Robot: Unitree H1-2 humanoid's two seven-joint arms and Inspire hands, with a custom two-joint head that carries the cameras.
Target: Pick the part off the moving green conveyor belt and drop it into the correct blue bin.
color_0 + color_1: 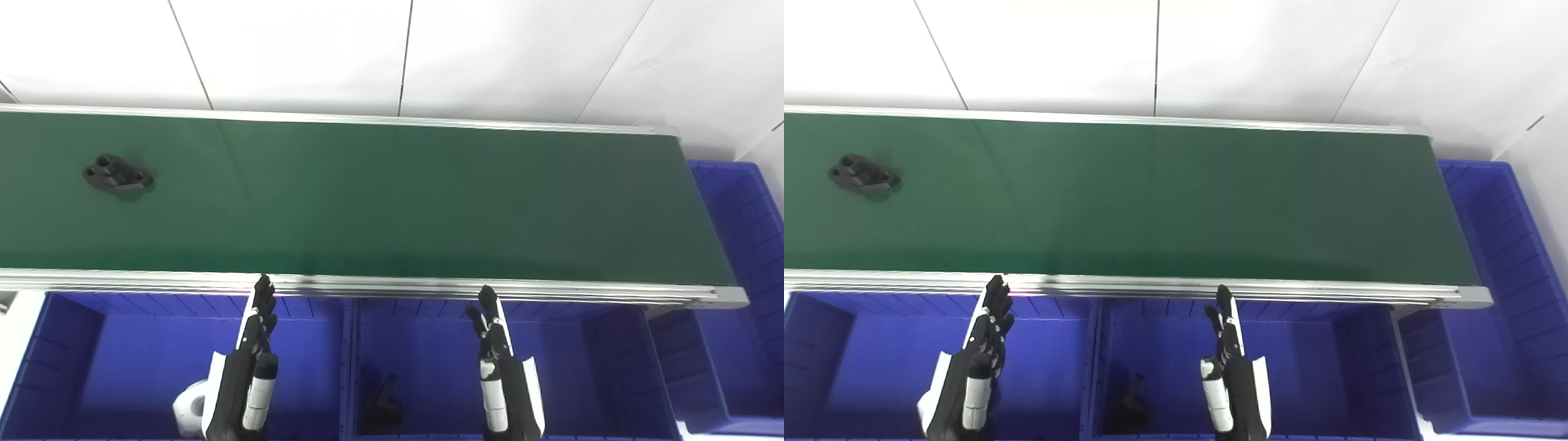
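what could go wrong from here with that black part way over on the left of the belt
1. The black part lies far to the left on the belt, while both the left hand and the right hand wait over the bins; a late reach may miss it.
2. Its flat, holed shape may slip from the fingers.
3. A dark piece already lies in the middle bin; the wrong bin might be picked.

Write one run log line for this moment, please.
part: far left on belt, untouched | left hand: open, over left bin | right hand: open, over middle bin
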